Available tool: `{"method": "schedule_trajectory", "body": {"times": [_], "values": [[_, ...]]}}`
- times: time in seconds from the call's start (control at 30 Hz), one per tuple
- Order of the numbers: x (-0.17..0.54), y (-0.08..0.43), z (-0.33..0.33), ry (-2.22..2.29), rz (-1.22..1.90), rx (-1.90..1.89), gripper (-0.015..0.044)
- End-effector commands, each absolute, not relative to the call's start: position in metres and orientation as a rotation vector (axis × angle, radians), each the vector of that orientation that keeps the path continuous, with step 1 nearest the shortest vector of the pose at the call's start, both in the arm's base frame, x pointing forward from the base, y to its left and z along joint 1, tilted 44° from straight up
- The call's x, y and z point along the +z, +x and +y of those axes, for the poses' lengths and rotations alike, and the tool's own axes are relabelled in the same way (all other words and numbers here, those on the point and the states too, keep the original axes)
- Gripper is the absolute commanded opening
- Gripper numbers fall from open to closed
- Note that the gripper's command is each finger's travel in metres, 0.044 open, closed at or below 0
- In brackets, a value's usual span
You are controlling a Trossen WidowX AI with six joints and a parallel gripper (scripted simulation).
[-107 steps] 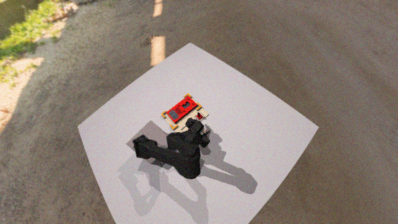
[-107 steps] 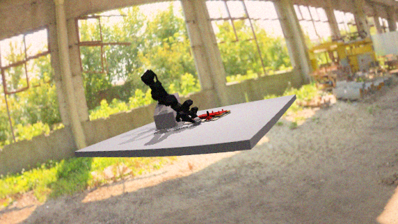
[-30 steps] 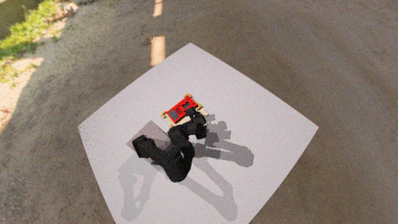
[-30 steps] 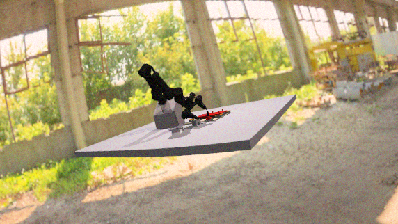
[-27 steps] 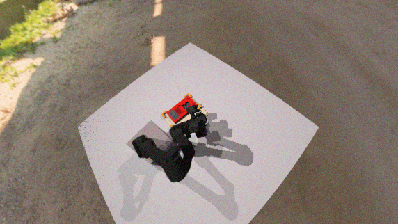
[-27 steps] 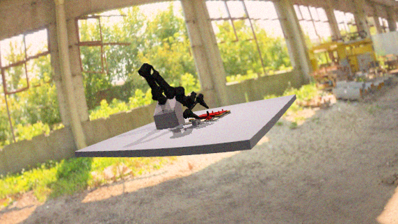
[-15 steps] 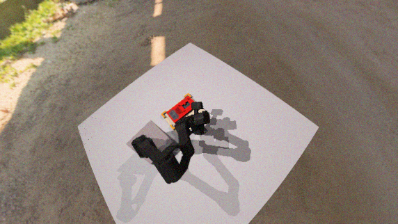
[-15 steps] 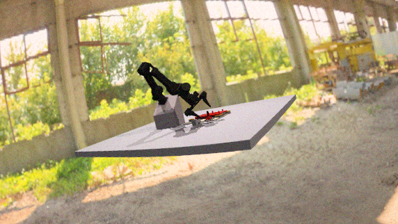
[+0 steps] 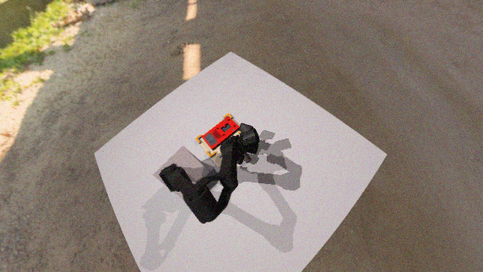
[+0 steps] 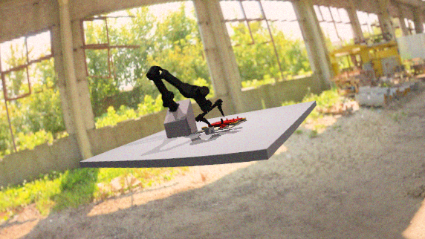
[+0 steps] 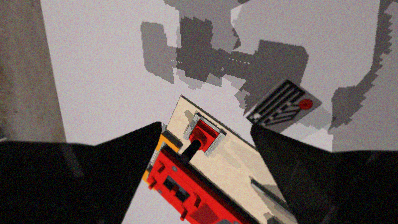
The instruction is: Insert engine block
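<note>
The engine block [image 11: 295, 111] [image 10: 209, 130], grey with black slots and a red round spot, lies on the table beside the tan board [image 11: 235, 165] [image 9: 205, 149]. The red car body [image 9: 221, 138] [image 10: 229, 122] [image 11: 200, 187] with dark openings lies over part of that board. My gripper [image 10: 216, 120] [image 11: 206, 127] is open and empty, above the board. In the wrist view the block shows just beyond the right fingertip, with a gap to the board's edge. In the top view the arm hides the block and the fingertips.
On the board, a red piece [image 11: 206, 134] with a black peg sits in a grey frame, between the fingertips in the wrist view. Orange parts stand at the car body's corners. The arm's grey base block [image 10: 180, 126] stands behind. The white table top [image 9: 338, 169] carries the arm's shadows.
</note>
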State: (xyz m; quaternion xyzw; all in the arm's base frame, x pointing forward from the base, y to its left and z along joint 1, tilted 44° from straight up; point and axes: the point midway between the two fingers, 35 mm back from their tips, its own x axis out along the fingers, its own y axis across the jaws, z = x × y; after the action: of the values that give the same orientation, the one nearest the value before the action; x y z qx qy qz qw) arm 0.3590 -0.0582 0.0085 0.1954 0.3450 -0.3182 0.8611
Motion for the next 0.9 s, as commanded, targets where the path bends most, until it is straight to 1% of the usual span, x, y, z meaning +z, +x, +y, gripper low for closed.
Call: {"method": "schedule_trajectory", "body": {"times": [0.0,0.27,0.57,0.77,0.87], "values": [[0.012,0.355,-0.065,0.477,0.718,-0.775,0.0440],[0.023,0.342,-0.077,0.598,0.678,-1.013,0.0440],[0.045,0.324,-0.090,0.692,0.564,-1.266,0.0440],[0.049,0.322,-0.091,0.702,0.540,-1.302,0.0440],[0.044,0.329,-0.084,0.703,0.540,-1.302,0.0440]]}}
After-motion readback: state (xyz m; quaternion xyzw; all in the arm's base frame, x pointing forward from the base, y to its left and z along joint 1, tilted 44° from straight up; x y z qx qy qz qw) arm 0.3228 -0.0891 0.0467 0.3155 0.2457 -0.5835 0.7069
